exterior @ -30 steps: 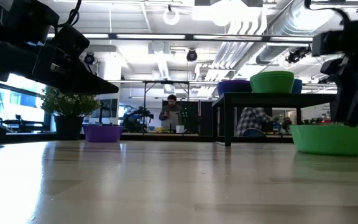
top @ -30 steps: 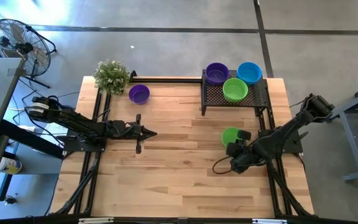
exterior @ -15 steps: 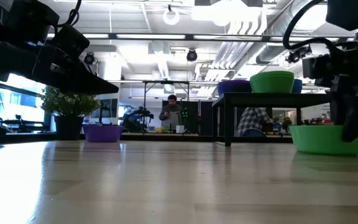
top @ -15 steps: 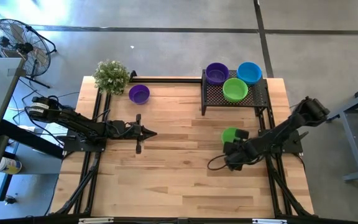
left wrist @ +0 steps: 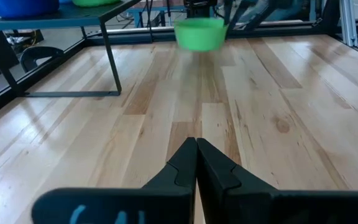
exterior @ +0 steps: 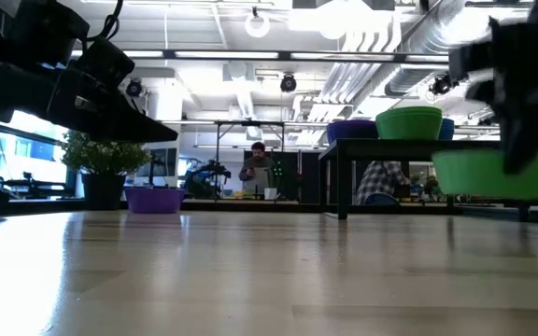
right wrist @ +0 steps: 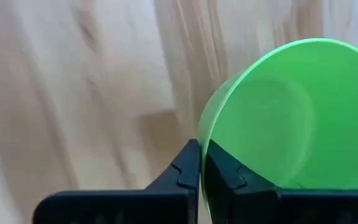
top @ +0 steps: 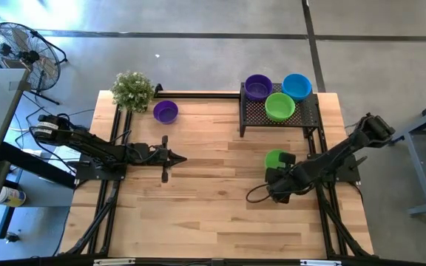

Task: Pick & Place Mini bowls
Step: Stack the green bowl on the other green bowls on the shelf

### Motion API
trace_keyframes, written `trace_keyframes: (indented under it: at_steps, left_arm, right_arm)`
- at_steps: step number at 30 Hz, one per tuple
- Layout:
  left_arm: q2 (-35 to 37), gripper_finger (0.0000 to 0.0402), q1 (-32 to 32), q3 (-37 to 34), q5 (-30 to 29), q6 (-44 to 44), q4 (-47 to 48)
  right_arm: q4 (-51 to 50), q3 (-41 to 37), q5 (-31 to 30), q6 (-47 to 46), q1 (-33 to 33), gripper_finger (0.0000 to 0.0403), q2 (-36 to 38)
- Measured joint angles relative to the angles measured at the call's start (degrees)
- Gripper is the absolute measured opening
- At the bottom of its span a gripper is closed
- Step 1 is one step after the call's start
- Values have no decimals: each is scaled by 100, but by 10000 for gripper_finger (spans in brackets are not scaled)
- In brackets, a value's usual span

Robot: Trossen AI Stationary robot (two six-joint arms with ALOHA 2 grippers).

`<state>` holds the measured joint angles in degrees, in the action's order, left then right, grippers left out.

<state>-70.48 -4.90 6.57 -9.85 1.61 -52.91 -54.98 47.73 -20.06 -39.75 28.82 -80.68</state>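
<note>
My right gripper (right wrist: 201,152) is shut on a bright green mini bowl (top: 274,159), which hangs above the table at its right side (exterior: 488,173). Three more mini bowls sit on the black mesh tray (top: 305,114) at the far right: purple (top: 258,86), blue (top: 296,86) and green (top: 279,106). A purple mini bowl (top: 166,111) rests on its base on the wood at the far left. My left gripper (top: 177,158) waits shut over the left middle of the table, touching nothing. My right gripper pinches the green bowl's rim (right wrist: 205,127), one finger inside the bowl and one outside its wall. The fingers slant down from above onto the rim's near side. The bowl is lifted clear of the table (exterior: 474,177), its opening up.
A leafy potted plant (top: 132,90) stands at the far left corner beside the purple bowl. The mesh tray stands on legs (left wrist: 107,59) above the wood. Bare tabletop (top: 213,207) lies between the arms and toward the near edge.
My right gripper has closed on the green bowl's rim and raised it: the bowl stood on the table a second ago and now hangs clear of it, over about the same spot.
</note>
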Motion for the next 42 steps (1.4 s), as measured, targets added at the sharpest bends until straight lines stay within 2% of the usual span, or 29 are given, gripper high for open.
trace_keyframes:
  at_steps: [6,10,14,19,25,29,36,42]
  left_arm:
    - [0,0,1,0,-9,0,8]
    - [0,0,0,0,-9,-37,7]
    - [0,0,0,0,-9,-38,9]
    - [0,0,1,0,-13,-39,45]
    - [0,0,-1,0,-15,-37,40]
    - [0,0,1,0,-22,-37,42]
    - [0,0,1,0,-39,-35,42]
    - [0,0,1,0,-39,-35,42]
  right_arm:
    - [-750,1463,-338,422,58,3,142]
    - [-1649,2664,-712,594,-312,5,152]
    - [-2542,3755,-956,764,-1103,3,154]
    - [-2887,4589,-683,1757,-2467,4,161]
    - [-2820,4533,-216,2804,-4138,3,161]
    - [-2621,4112,288,3323,-4878,5,155]
    - [-2038,3565,693,3839,-5346,3,152]
    - [-1969,3275,1061,3876,-5524,5,152]
